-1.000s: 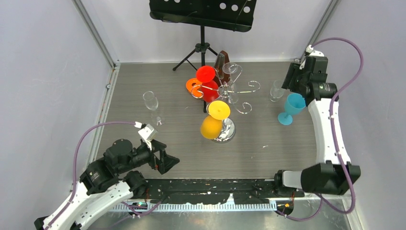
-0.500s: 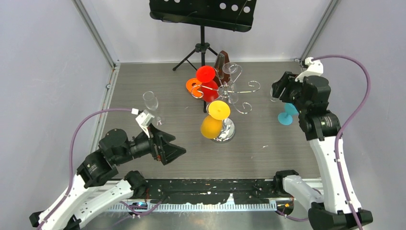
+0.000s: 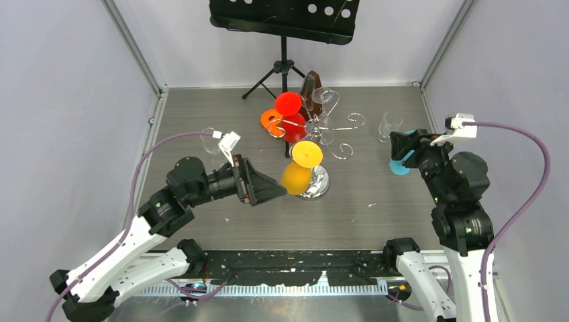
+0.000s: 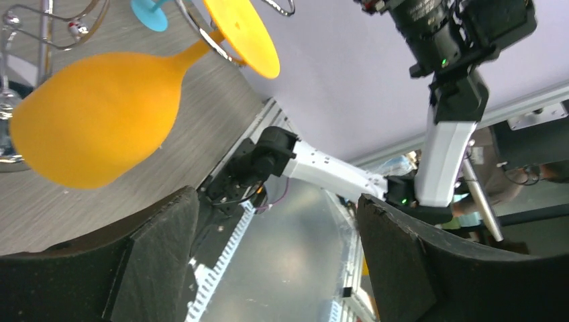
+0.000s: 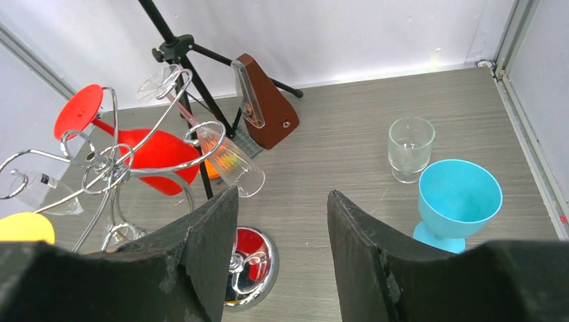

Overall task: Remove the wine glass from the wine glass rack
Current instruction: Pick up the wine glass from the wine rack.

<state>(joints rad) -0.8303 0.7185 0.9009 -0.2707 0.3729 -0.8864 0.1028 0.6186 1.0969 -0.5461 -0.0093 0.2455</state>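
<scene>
On the left, the left gripper [image 4: 276,201] is reaching in over the grey wood-grain table [image 3: 376,215] with its jaws spread wide and nothing between them. The overhead view is placing its tips just beside the bowl of the yellow wine glass [image 3: 296,177], and whether they are touching it cannot be told. A clear flute [image 3: 211,139] is standing alone behind that arm. The left wrist view is adding what the overhead is missing: the yellow glass is hanging tilted, bowl down, with its foot caught in a wire loop, up and to one side of the jaws rather than inside them. The wine glass rack [image 3: 321,182] is standing mid-table on its mirrored base, also carrying a red glass and clear ones. Only the right wrist view is showing a small dark label on one clear glass [image 5: 37,188], too small to read, and blurred print low on the brown metronome [image 5: 265,100]. A black music stand [image 3: 282,17] is rising behind. Further right, the right gripper [image 5: 282,201] is hovering with jaws partly apart, gripping nothing, while a clear tumbler [image 5: 410,147] and a blue goblet [image 5: 459,198] are standing just beside each other. Pale walls [image 3: 60,100] and aluminium posts [image 3: 131,43] are enclosing the table.
</scene>
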